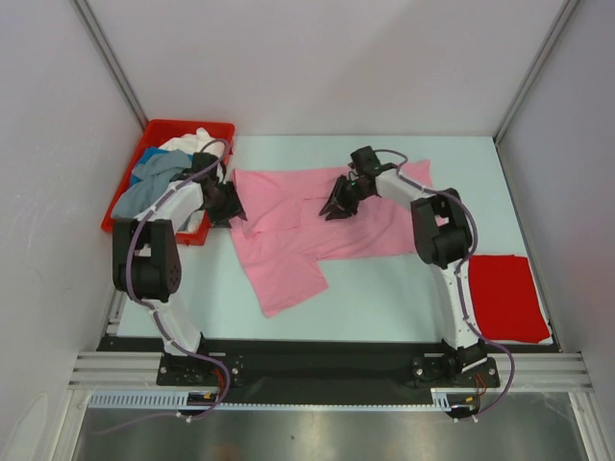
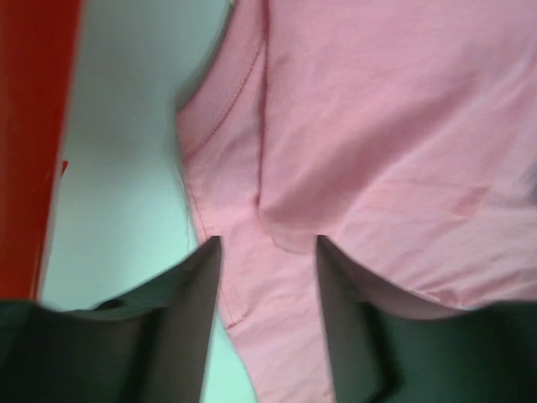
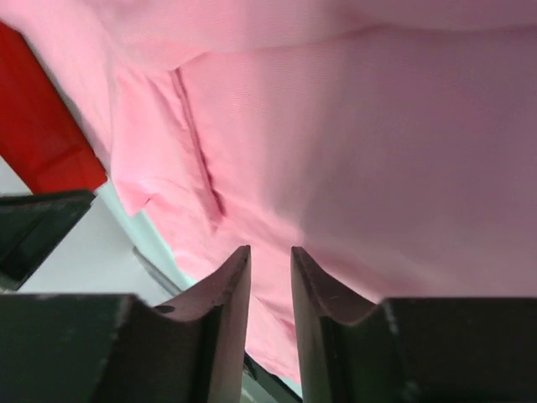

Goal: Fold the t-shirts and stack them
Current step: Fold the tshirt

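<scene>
Our left fingers (image 2: pixel 189 327) fill the bottom of the left wrist view. The left gripper (image 2: pixel 268 243) stands released, its jaws well parted. The pink shirt (image 2: pixel 377 126) lies under and ahead of them, with nothing pinched between. Just ahead on its left runs a stitched hem (image 2: pixel 220 105), then bare table (image 2: pixel 126 168), then the wall of the red bin (image 2: pixel 33 126). The right gripper (image 3: pixel 269 250) is unclenched too, though only by a narrow slit. Pink cloth spreads below and ahead of its tips, with a seam (image 3: pixel 197 143) ahead on its left, and we see no fold caught in the slit.

We judge the shirt light, limp and thin. It will sag, drag and wrinkle rather than hold a shape, and a single layer could slip out of a shallow pinch. It is not fragile. It lies half spread and crumpled, one flap trailing behind both grippers. The best holds, we think, are the doubled edges: the hem by the left gripper, and a seam or shoulder by the right. We would take them deep and together, so the cloth lifts taut between the two.

Both arms reach forward with elbows raised and wrists pitched down, so the fingers point at the cloth from low over it. The left is at the shirt's edge beside the bin, the right over its middle. A folded red shirt (image 1: pixel 504 298) lies well behind the right gripper. Other shirts (image 1: pixel 159 178) are heaped in the bin beside the left gripper.
</scene>
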You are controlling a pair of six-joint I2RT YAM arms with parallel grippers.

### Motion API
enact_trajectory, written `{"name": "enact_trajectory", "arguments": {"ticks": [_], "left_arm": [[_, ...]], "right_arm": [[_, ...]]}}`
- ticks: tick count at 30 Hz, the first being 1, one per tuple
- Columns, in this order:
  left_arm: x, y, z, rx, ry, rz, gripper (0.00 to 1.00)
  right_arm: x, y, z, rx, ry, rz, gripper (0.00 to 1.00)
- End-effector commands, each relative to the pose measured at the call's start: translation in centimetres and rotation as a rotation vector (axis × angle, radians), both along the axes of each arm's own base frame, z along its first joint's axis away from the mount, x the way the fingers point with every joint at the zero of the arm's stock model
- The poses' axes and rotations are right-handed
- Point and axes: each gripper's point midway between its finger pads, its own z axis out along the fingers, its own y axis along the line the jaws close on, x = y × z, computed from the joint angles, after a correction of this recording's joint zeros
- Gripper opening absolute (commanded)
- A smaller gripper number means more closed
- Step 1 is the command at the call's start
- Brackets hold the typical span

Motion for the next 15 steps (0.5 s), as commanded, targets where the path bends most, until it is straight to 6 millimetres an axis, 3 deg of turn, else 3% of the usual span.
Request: {"name": "enact_trajectory", "arguments": {"ticks": [1,4,5,7,8,10,12,13,15], "left_arm": [[1.2,0.3,5.5,-0.004,-0.158,0.02,0.58],[2.2,0.6,7.4,0.011,-0.22,0.026,0.59],[2.7,0.5,8.0,0.002,-0.25,0.02,0.59],[4.7,-0.4,9.3,-0.044,-0.341,-0.001,0.59],[5.5,-0.8,9.6,-0.061,-0.366,-0.012,0.58],[8.3,-1.8,10.1,-0.085,-0.443,-0.048,0.49],[10.5,-2.7,11.3,-0.085,-0.506,-0.075,0.43],[11.2,-2.9,10.2,-0.08,-0.492,-0.073,0.42],[12.8,-3.8,10.6,-0.09,-0.564,-0.071,0.4]], "right_arm": [[3.9,-7.9,5.8,-0.115,-0.196,-0.15,0.35],[6.1,-13.5,6.7,-0.191,-0.257,-0.278,0.39],[7.2,-16.4,6.9,-0.206,-0.263,-0.337,0.39],[8.6,-19.0,7.0,-0.213,-0.273,-0.394,0.41],[9.8,-21.4,7.4,-0.216,-0.287,-0.441,0.41],[10.9,-23.3,6.6,-0.23,-0.276,-0.472,0.42],[12.5,-24.7,7.6,-0.241,-0.319,-0.481,0.42],[12.8,-26.4,6.6,-0.263,-0.3,-0.498,0.42],[14.1,-28.2,7.4,-0.272,-0.346,-0.509,0.43]]}}
